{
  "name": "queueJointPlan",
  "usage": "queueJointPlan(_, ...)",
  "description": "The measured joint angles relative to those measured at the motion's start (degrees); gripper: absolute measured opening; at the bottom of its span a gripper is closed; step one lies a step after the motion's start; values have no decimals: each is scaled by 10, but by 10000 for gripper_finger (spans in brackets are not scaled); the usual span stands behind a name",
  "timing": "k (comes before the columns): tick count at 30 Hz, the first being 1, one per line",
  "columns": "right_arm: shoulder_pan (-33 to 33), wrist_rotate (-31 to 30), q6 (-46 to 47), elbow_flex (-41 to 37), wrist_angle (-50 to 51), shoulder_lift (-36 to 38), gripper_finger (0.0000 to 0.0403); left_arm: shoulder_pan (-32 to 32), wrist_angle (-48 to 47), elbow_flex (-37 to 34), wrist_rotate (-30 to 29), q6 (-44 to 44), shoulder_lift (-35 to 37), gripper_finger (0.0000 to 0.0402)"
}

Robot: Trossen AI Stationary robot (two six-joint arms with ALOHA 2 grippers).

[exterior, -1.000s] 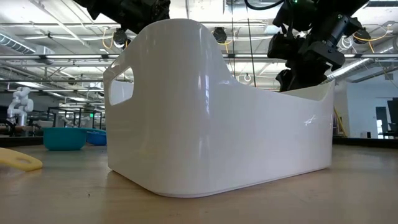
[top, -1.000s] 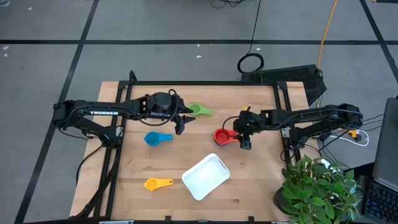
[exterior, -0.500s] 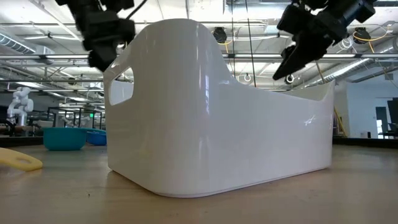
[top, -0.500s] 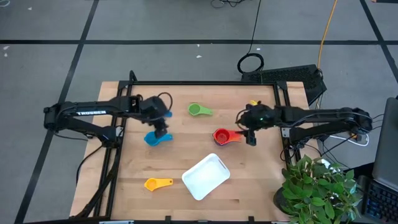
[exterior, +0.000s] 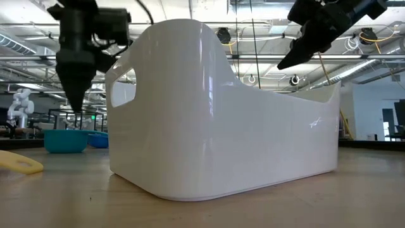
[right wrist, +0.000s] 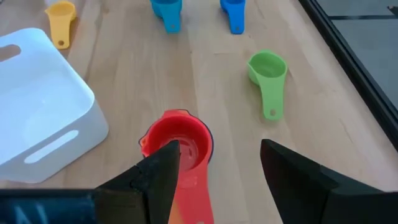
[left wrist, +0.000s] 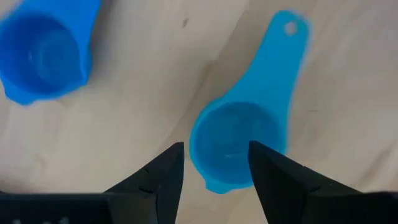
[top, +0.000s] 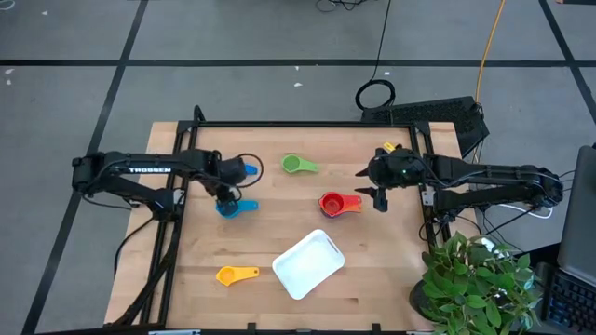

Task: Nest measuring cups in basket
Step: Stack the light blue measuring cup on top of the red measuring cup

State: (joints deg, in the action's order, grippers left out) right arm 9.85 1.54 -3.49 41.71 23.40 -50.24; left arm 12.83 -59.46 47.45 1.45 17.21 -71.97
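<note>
Light blue cup (left wrist: 239, 134) beneath open left pincer (left wrist: 211, 171).

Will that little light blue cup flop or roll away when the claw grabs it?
The light blue cup looks like rigid plastic, so probably stiff and light. It sits upright with a flat handle, so rolling seems unlikely. The left claw is open above it.

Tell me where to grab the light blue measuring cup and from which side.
Take the light blue measuring cup by its bowl rim, coming straight down from above. It sits upright on the table with its mouth open upward, and the open left gripper already hangs over the rim, so one finger could probably go inside and one outside.
</note>
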Motion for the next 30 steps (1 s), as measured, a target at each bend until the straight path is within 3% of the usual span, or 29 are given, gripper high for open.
queueJointPlan(8,0,0,-5,0,-7,0,215,37,57,-84,-2,7,-1,182)
queueJointPlan(17,0,0,-7,0,-8,-1,215,61,101,-110,1,10,-1,176)
queueJointPlan(21,0,0,-9,0,-8,-1,215,61,101,-110,9,25,-2,132)
queueJointPlan(27,0,0,-17,0,-8,-1,215,61,104,-110,35,29,-25,24)
queueJointPlan(30,0,0,-18,0,-8,-1,215,61,105,-106,41,45,-31,12)
